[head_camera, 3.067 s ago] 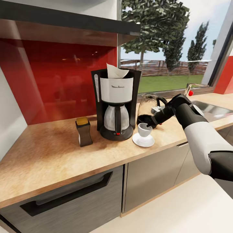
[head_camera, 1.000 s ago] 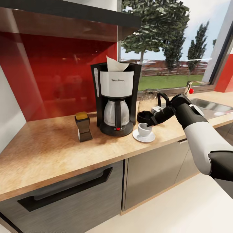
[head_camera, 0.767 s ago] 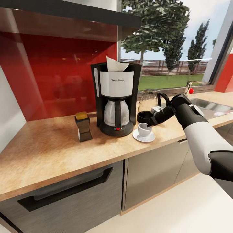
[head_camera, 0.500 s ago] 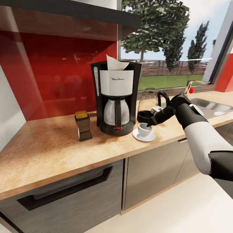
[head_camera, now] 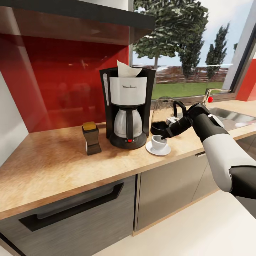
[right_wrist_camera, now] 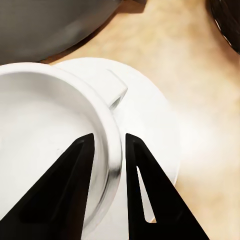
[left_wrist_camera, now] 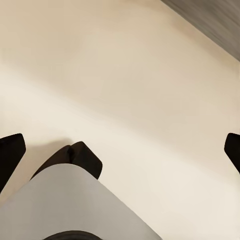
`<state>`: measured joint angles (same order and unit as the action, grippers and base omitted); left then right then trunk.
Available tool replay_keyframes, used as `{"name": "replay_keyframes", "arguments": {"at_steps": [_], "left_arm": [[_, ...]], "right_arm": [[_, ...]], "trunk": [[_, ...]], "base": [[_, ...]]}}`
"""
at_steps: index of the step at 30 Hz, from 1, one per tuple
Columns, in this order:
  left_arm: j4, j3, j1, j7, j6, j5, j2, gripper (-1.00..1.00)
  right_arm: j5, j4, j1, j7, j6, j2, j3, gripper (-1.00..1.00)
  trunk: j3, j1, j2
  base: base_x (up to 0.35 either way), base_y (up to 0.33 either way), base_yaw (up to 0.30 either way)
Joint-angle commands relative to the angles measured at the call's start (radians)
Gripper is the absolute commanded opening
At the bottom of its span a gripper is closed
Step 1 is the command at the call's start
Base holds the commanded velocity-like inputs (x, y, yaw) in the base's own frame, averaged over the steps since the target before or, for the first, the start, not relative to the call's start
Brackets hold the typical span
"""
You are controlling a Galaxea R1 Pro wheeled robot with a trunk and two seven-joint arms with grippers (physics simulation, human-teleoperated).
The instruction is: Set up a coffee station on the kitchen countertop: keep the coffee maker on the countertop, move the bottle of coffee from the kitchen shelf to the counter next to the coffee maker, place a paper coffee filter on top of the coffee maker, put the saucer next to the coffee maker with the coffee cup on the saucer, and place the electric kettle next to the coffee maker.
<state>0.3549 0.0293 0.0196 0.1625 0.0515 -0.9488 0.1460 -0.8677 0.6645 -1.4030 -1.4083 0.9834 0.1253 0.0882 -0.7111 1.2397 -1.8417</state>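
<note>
Nothing among the task's things has shifted over the last second: the right arm holds its pose and the small white coffee cup (head_camera: 158,142) still sits on the plain white round saucer (head_camera: 158,150).

Nearest the camera, the long light wood-grain counter (head_camera: 71,167) carries everything above grey cabinet fronts. The saucer lies just in front and to the right of the tall black-and-white drip coffee maker (head_camera: 127,108). The right claw (head_camera: 164,136) is at the cup's rim; in the right wrist view its two black fingers (right_wrist_camera: 75,170) straddle the cup wall, one inside and one outside, seemingly clamped on it, though contact is hard to confirm. The left claw (left_wrist_camera: 120,145) hangs over bare pale floor with its tips wide apart.

This looks like the last step, cup onto saucer; the next move calls for parting the fingers and lifting straight up so the cup is not tipped.

Left of the machine stands the dark flared bottle with a gold cap (head_camera: 91,138). Behind the cup, right of the machine, is the clear glass kettle with a black loop handle (head_camera: 164,115), close enough to crowd the retreat. The white paper filter cone (head_camera: 127,70) pokes from the machine's top.
</note>
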Motion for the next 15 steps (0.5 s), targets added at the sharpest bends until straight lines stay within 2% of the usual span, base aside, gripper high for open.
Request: {"name": "replay_keyframes", "arguments": {"at_steps": [1,15], "left_arm": [[0.001,0.003,0.0,0.005,-0.001,-0.005,0.0,1.0],[0.001,0.004,0.0,0.005,-0.001,-0.005,0.0,1.0]], "right_arm": [[-0.008,0.001,0.0,-0.011,0.009,0.001,0.004,1.0],[-0.008,0.001,0.0,-0.011,0.009,0.001,0.004,1.0]], "trunk": [[-0.001,0.0,0.0],[-0.001,0.0,0.0]], "base": [[0.0,0.0,0.0],[0.0,0.0,0.0]]}}
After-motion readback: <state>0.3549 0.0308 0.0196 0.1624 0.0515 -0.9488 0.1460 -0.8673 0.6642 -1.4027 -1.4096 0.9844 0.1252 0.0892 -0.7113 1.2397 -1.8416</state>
